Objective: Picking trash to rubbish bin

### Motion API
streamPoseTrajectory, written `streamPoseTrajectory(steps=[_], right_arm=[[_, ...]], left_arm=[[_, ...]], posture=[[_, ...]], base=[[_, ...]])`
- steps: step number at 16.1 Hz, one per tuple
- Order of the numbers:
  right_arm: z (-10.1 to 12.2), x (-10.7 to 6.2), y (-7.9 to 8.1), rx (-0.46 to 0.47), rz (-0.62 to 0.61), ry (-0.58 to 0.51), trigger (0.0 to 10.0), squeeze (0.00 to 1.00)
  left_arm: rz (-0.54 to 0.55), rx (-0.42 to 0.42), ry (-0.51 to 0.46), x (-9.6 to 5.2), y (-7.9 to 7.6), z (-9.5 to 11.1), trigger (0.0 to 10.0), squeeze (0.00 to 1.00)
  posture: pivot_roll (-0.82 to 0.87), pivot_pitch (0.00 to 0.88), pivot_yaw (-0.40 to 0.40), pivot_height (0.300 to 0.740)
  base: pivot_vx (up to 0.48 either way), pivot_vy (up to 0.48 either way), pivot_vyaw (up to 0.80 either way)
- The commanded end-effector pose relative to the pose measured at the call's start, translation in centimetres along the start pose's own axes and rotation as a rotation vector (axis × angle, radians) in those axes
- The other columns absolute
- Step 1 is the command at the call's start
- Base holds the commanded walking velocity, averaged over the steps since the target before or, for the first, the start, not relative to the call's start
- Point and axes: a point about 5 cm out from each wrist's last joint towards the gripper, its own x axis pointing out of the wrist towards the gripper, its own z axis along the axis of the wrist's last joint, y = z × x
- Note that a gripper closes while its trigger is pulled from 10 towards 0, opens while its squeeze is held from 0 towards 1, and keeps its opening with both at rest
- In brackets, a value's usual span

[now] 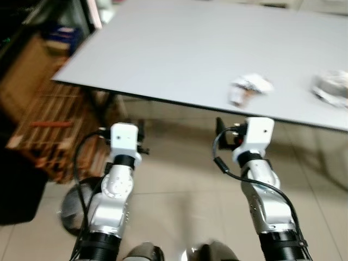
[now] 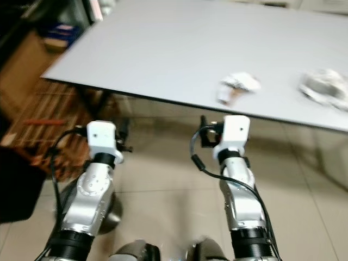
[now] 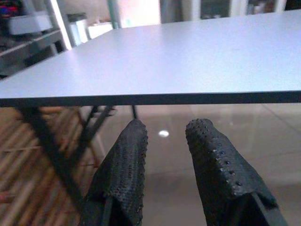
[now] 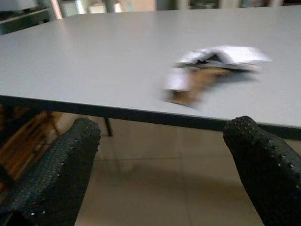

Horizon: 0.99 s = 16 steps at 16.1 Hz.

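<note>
On the left of the frame the left tool (image 3: 164, 155) hangs just short of the counter (image 1: 179, 49) edge, its fingers (image 3: 124, 174) a narrow gap apart and holding nothing. Right of it, the right tool (image 4: 160, 155) has its fingers spread wide, aimed at the crumpled wrapper (image 1: 249, 88) lying near the counter's front edge, right of centre. The tool sits higher than the tabletop, so I'd say it needs to go forward until the fingers straddle the wrapper before closing. A second wad of trash (image 1: 333, 87) lies at the far right of the counter. A wooden crate (image 1: 51, 130) stands at lower left. I see part of the bin behind the left arm.
</note>
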Motion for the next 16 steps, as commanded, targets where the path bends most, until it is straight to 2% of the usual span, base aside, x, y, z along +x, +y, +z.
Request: streamPoseTrajectory(steps=[1, 5, 14, 16], right_arm=[[-0.03, -0.16, -0.68, -0.004, -0.022, 0.007, 10.0, 0.0], [-0.17, -0.26, -0.5, -0.001, -0.012, 0.01, 10.0, 0.0], [-0.34, -0.34, -0.13, 0.005, 0.006, 0.016, 10.0, 0.0], [-0.4, -0.39, -0.06, 0.001, 0.01, 0.02, 10.0, 0.0]], left_arm=[[-0.012, -0.009, -0.006, 0.0, -0.61, 0.21, 10.0, 0.0], [-0.007, -0.007, -0.015, 0.05, -0.56, 0.39, 10.0, 0.0], [-0.017, 0.006, -0.003, 0.01, -0.8, 0.19, 10.0, 0.0], [-0.02, 0.013, -0.002, -0.05, -0.89, 0.17, 10.0, 0.0]], posture=[[-0.06, 0.196, 0.02, 0.74], [-0.05, 0.189, 0.018, 0.74], [-0.05, 0.185, 0.014, 0.74], [-0.05, 0.191, 0.013, 0.74]], base=[[0.0, 0.0, -0.8], [0.0, 0.0, -0.8], [0.0, 0.0, 0.0], [0.0, -0.367, 0.0]])
